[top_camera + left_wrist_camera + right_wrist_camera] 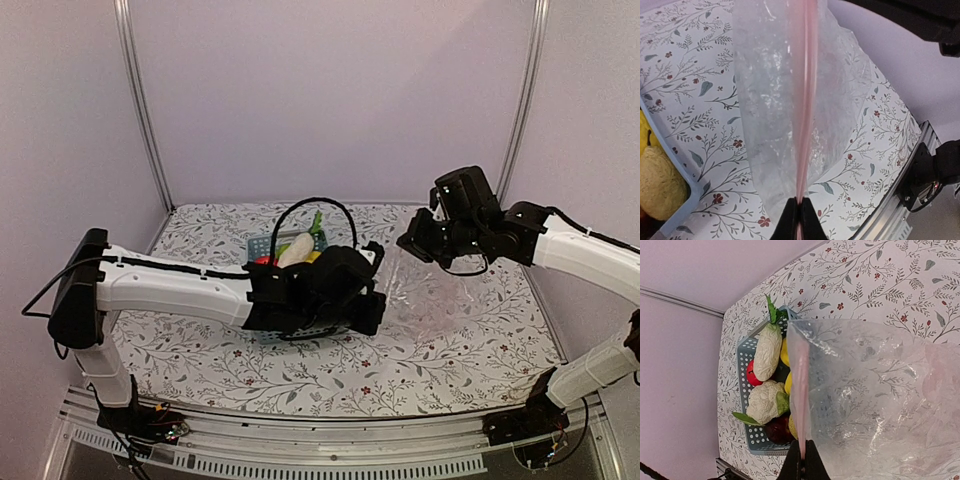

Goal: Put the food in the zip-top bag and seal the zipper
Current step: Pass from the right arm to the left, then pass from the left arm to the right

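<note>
The transparent zip-top bag hangs stretched between my two grippers over the flowered table. Its pinkish zipper runs straight into my left gripper, which is shut on the strip's end. My right gripper is shut on the zipper at the other end. Nothing shows inside the bag. The food lies in the blue basket: a white radish, red tomato, cauliflower, a dark purple piece and a lemon.
The basket sits at mid-table, partly under my left arm. The basket's corner lies just left of the left gripper. A metal rail marks the table's near edge.
</note>
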Robot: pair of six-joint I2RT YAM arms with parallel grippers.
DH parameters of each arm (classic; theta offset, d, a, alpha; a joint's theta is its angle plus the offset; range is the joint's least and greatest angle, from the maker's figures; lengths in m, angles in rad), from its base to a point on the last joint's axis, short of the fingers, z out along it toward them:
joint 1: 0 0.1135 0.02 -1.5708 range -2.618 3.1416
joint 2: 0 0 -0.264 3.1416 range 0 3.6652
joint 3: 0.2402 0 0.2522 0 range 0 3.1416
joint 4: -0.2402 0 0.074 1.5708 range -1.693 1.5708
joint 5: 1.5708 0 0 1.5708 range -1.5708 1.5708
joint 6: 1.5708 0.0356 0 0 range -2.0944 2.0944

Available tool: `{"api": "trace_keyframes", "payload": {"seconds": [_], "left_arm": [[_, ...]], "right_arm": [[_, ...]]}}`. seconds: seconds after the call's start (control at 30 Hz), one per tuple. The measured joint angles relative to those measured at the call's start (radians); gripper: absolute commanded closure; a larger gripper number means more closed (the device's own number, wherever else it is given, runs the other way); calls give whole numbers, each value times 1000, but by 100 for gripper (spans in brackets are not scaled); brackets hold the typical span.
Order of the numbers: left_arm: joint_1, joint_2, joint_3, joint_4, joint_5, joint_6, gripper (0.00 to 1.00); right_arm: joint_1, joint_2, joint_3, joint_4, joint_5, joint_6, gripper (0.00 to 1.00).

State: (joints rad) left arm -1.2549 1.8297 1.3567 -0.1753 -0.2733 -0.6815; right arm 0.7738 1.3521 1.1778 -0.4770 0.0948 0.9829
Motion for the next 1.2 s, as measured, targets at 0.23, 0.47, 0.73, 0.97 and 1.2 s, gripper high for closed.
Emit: {"api": "trace_keyframes", "payload": {"seconds": [0.23, 0.47, 0.73, 0.97, 1.2], "left_arm": [[9, -4, -48, 51, 22, -26, 100], [16, -45, -108, 72, 29, -49, 100], [25, -108, -124, 113, 16, -82, 100], [66, -159, -187, 187, 61, -130, 100], [108, -203, -257, 264, 141, -168, 100]], "right_arm": [[2, -8, -13, -1, -26, -11, 89], [4, -41, -15, 7, -61, -57, 48], [4, -158, -36, -4, -108, -143, 40], [32, -182, -120, 16, -209, -215, 34], [40, -151, -239, 116, -327, -232, 32]]}}
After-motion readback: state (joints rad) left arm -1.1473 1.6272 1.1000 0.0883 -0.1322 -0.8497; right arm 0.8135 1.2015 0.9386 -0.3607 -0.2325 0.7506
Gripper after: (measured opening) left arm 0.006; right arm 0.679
